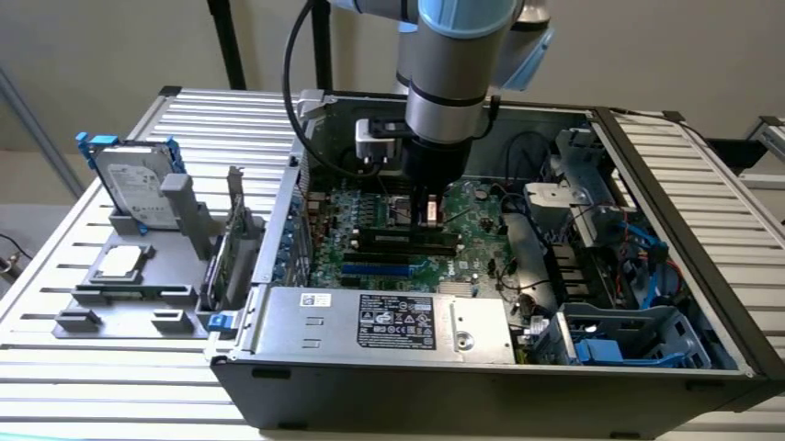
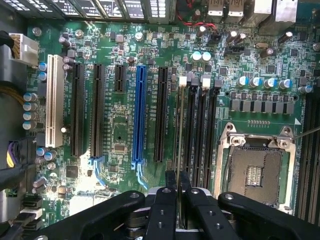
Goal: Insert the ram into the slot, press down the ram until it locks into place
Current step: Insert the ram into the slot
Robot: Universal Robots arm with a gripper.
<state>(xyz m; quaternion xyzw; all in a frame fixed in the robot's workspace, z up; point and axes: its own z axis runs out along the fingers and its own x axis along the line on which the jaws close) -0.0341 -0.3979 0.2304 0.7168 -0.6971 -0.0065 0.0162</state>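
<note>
A ribbed metal desk point(image 1: 110, 386) carries an open computer case point(image 1: 368, 390) with the green motherboard point(image 2: 117, 112) facing up. The arm point(image 1: 454, 73) reaches straight down into the case. In the wrist view the tool point(image 2: 178, 192) has its two black fingers point(image 2: 166, 205) closed on the ram point(image 2: 179, 130), which appears edge-on as a thin line. The ram stands along the black slot point(image 2: 190, 125) nearest the long expansion sockets, between the blue slot point(image 2: 139, 115) and the bare processor socket point(image 2: 255, 175). Whether it is seated I cannot tell.
</note>
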